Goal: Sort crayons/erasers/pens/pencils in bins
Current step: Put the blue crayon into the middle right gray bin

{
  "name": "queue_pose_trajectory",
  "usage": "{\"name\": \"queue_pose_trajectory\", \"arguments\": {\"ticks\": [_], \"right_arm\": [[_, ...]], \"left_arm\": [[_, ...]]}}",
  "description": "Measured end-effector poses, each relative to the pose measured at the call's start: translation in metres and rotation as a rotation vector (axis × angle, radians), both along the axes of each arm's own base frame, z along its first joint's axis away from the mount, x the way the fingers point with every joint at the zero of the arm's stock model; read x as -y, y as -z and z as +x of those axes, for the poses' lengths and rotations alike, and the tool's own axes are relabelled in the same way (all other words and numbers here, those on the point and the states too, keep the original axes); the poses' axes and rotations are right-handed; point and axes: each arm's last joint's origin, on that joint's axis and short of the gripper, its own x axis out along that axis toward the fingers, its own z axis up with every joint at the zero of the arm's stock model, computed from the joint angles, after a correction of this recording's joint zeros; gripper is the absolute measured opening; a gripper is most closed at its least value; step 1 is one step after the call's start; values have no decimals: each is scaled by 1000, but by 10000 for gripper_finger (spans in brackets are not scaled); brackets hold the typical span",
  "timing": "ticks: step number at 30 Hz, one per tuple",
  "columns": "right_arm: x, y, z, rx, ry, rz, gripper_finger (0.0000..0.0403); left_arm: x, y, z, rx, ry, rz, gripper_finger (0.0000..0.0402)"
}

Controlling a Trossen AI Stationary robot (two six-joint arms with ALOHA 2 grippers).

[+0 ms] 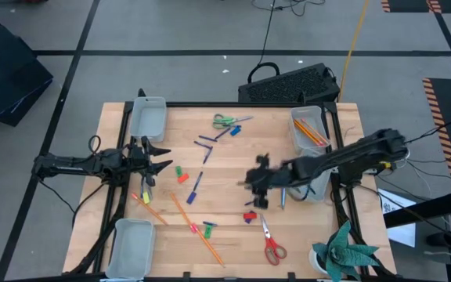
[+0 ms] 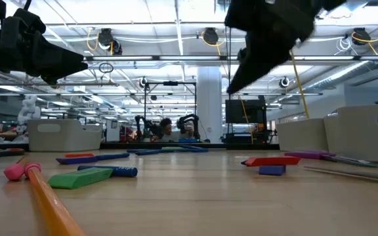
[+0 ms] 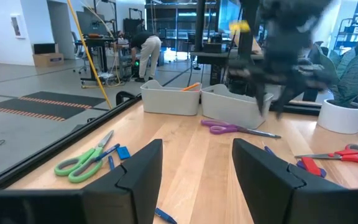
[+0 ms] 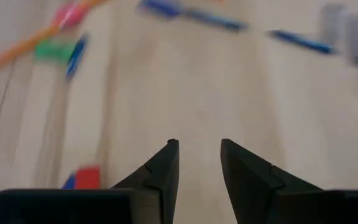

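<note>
Hovering mid-frame over the tabletop [image 1: 233, 168], your right end effector [image 1: 257, 190] is gaping empty; dropping blind, you are risking scattering the pens [image 1: 195, 188].

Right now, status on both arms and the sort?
Right gripper mid-table, jaws open, empty. Left gripper parked at left edge, open. Pencils in far right bin; pens, crayons loose.

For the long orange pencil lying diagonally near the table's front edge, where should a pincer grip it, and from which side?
Probably mid-shaft, from straight above. The long orange pencil lies flat on the table, so only a top-down approach gets fingers on both sides; set the jaws across its diagonal. Avoid its upper stretch, where a small green and red piece sits close beside it. The open right pincer hovers nearest.
</note>
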Motion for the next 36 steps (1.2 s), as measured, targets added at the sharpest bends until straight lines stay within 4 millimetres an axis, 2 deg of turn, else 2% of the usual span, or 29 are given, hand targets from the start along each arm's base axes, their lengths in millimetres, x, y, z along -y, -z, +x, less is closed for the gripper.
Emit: {"name": "queue_pose_trajectory", "arguments": {"ticks": [4, 6, 9, 18, 24, 31, 36], "right_arm": [[-13, 34, 8, -114, -117, -45, 110], [-16, 44, 9, -153, -156, -20, 110], [-19, 53, 10, -192, -193, 38, 110], [-15, 73, -1, -295, -193, 16, 99], [-12, 80, -9, -317, -192, 8, 81], [-9, 87, -14, -345, -183, 2, 25], [-8, 81, -13, -311, -184, 10, 10]], "left_arm": [[0, 0, 0, 0, 0, 0, 198], [0, 0, 0, 0, 0, 0, 198], [0, 0, 0, 0, 0, 0, 198], [0, 0, 0, 0, 0, 0, 198], [0, 0, 0, 0, 0, 0, 198], [0, 0, 0, -1, 0, 0, 198], [0, 0, 0, 0, 0, 0, 198]]}}
